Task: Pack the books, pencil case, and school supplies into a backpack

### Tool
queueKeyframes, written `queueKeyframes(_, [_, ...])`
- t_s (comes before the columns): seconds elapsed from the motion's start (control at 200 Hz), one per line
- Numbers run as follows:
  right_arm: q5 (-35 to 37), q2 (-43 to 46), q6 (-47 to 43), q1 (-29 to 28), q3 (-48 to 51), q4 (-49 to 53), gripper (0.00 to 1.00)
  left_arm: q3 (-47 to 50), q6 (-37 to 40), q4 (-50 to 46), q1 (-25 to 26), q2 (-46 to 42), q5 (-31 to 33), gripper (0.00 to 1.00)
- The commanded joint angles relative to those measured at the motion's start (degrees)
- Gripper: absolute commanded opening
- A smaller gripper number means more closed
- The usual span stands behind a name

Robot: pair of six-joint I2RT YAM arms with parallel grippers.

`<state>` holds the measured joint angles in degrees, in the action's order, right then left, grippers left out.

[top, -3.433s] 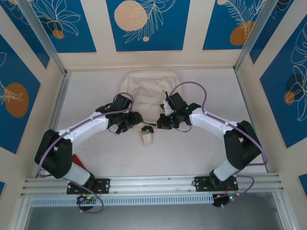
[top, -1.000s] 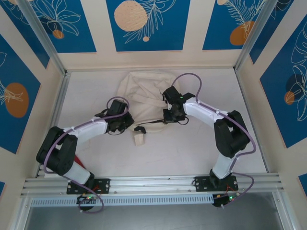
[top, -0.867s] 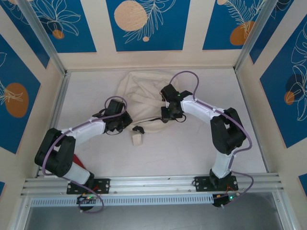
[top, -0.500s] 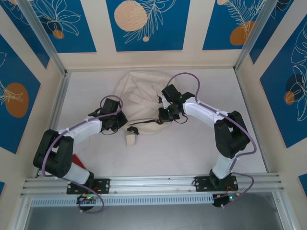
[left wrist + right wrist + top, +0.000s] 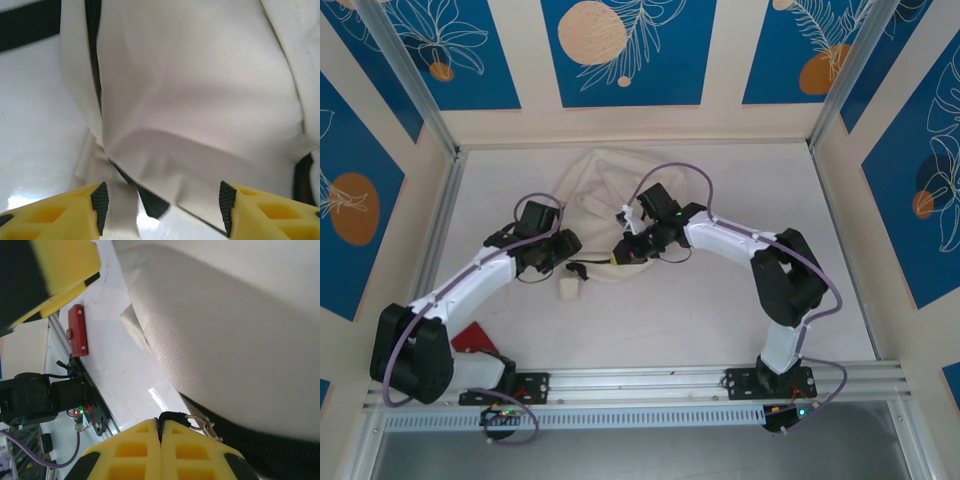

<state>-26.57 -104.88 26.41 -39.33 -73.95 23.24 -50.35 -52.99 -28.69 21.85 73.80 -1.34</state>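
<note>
**Backpack** [image 5: 605, 190]: soft, cream-white, slumped on the white table [image 5: 720, 310] at the far middle of the work area. Both arms reach in to its near edge. In the left wrist view its fabric lies in loose folds, with a black zip line running down the left and black trim showing under a folded flap.

**Left gripper** [image 5: 160, 212]: fingers [image 5: 75, 212] spread apart, nothing clamped between them. They hover just over the pack's near-left edge, a fold of cream fabric and a strip of black trim lying beyond the gap. Whether the pads touch the cloth cannot be told.

**Right gripper** [image 5: 160, 432]: yellow fingers pressed together. The black zip pull [image 5: 172, 416] is pinched at their tips, and a small metal ring links it to the black zip [image 5: 240, 452] that runs along the pack's lower seam. From above, this gripper sits at the middle of the pack's near edge, near the left gripper but apart from it.

**Cream fabric tab** [image 5: 568, 288]: small, pale, sticking out from the pack's near-left edge, below the left gripper.

**Red object** [image 5: 473, 337]: flat and red, lying on the table beside the left arm's base, well apart from the pack. In the right wrist view it appears as an oblong red piece.
</note>
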Motion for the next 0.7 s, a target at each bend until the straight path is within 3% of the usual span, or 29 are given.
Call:
queueKeyframes(0.0, [-4.57, -3.25, 2.32, -1.62, -3.82, -4.3, 0.0, 1.96, -3.13, -1.56, -0.49, -2.37, -2.86, 0.62])
queueKeyframes(0.275, [-4.22, -4.13, 3.81, -3.28, -3.89, -6.02, 0.0, 5.53, -9.42, 12.36, 0.64, 2.21, -12.52, 0.65])
queueKeyframes(0.44, [-5.06, -1.69, 3.65, -3.3, -0.86, -5.6, 0.0, 5.26, -11.19, 17.02, 1.35, 7.03, -11.47, 0.62])
queueKeyframes(0.525, [-5.07, 0.09, 3.44, -3.38, 0.49, -4.31, 0.0, 5.07, -11.1, 17.33, 1.4, 8.46, -9.28, 0.5])
queueKeyframes(0.69, [1.04, 3.46, 1.95, -4.41, 1.49, 4.4, 0.0, 4.55, -8.79, 14.31, 1.44, 10.42, -3.07, 0.09])
